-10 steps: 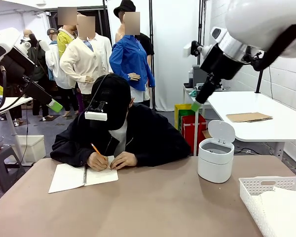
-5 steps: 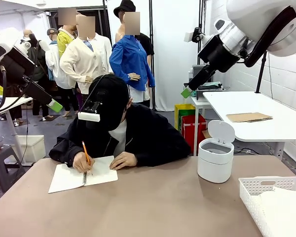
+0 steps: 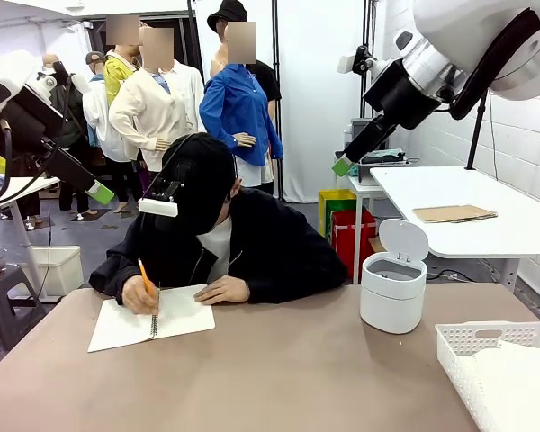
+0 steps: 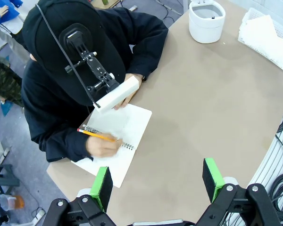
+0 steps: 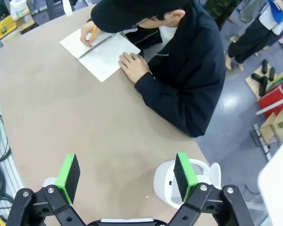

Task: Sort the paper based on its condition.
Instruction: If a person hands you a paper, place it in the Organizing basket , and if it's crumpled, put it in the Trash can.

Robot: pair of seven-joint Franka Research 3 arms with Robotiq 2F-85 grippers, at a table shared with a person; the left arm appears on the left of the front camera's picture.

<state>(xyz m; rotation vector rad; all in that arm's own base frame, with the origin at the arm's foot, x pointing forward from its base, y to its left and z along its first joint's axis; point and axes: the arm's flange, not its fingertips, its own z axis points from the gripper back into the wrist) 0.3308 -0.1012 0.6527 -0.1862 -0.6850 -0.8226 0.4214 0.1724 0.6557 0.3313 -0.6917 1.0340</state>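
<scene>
- Paper (image 3: 520, 382) lies as a white stack inside a white lattice basket (image 3: 486, 331) at 4 o'clock on the tabletop (image 3: 279, 378). From the left wrist the same stack shows at 2 o'clock, with its top sheet rumpled.
- Left tool (image 4: 157, 180) hangs high by the left edge of the tabletop. Its green pads are spread wide, with nothing between them. In the front view it sits at 9 o'clock, clear of everything.
- Right tool (image 5: 126, 175) is likewise spread wide and holds nothing. In the front view it is raised at 1 o'clock, well above the tabletop.
- A spiral notebook (image 3: 148, 319) lies open at 8 o'clock on the tabletop, in front of a person (image 3: 225, 243) in black who bends over it.
- One hand (image 3: 139, 295) holds an orange pencil (image 3: 145, 277) at the spiral binding. The other hand (image 3: 223, 290) rests flat on the page at 3 o'clock of the binding.
- A round white bin (image 3: 393, 301) stands at 3 o'clock on the tabletop with its lid (image 3: 404, 239) tipped up. It is near the basket but apart from it.
</scene>
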